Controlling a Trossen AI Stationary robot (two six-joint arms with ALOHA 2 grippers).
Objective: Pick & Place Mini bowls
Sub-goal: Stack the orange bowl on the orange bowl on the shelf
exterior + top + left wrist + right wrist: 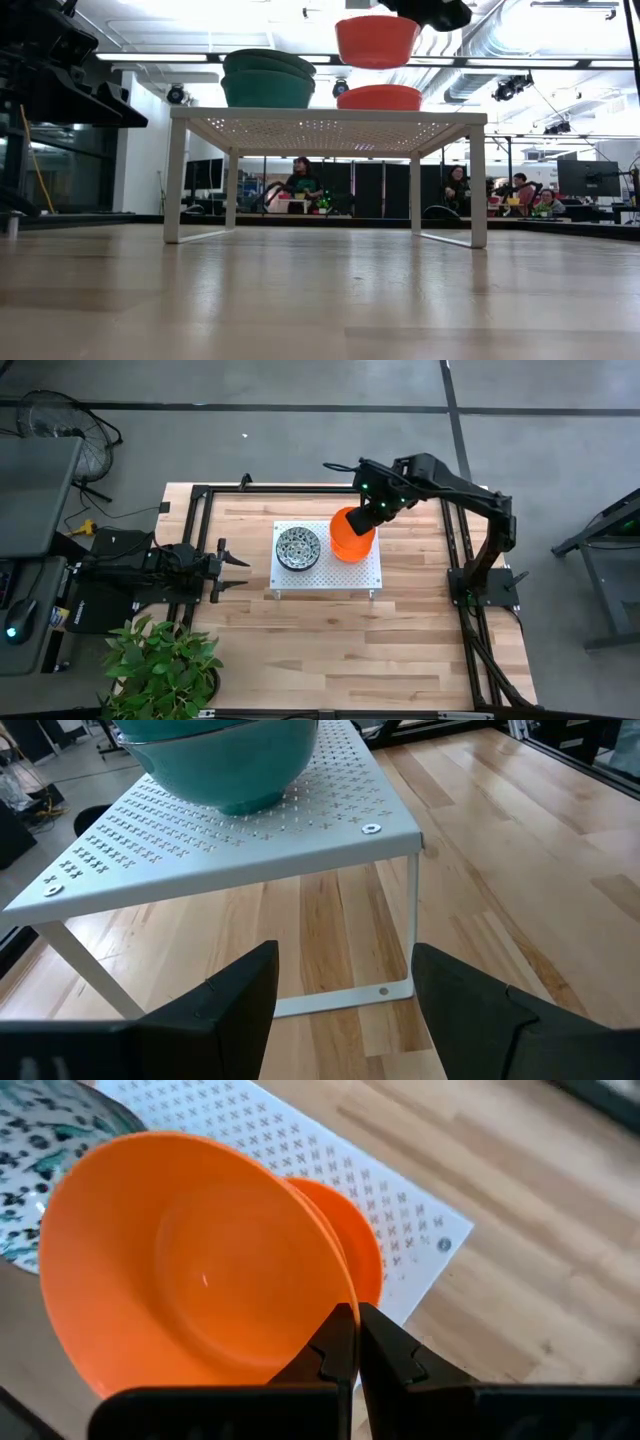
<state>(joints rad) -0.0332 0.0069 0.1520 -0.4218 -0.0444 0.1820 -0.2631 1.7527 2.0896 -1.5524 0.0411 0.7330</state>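
The right claw (pixel 355 1342) is pinching the rim of a raised orange bowl (pixel 190 1270) above another orange bowl (pixel 350 1245) on the platform (pixel 350 575); that thin one-sided grip is risking a slip. The left claw (pixel 232 568) is waiting wide.

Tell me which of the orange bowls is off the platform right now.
The upper orange bowl, pinched at its rim by the right gripper and hanging clear above the other orange bowl, which sits on the white perforated platform.

Scene evenly, brightly lit from overhead. In low view, ceiling lights (pixel 560 62) blown out; table (pixel 320 300) foreground blurred, sheen seen. Orange bowl (pixel 190 1270) shown slightly soft, small glare spot. Soft shadow cast under platform (pixel 300 830).
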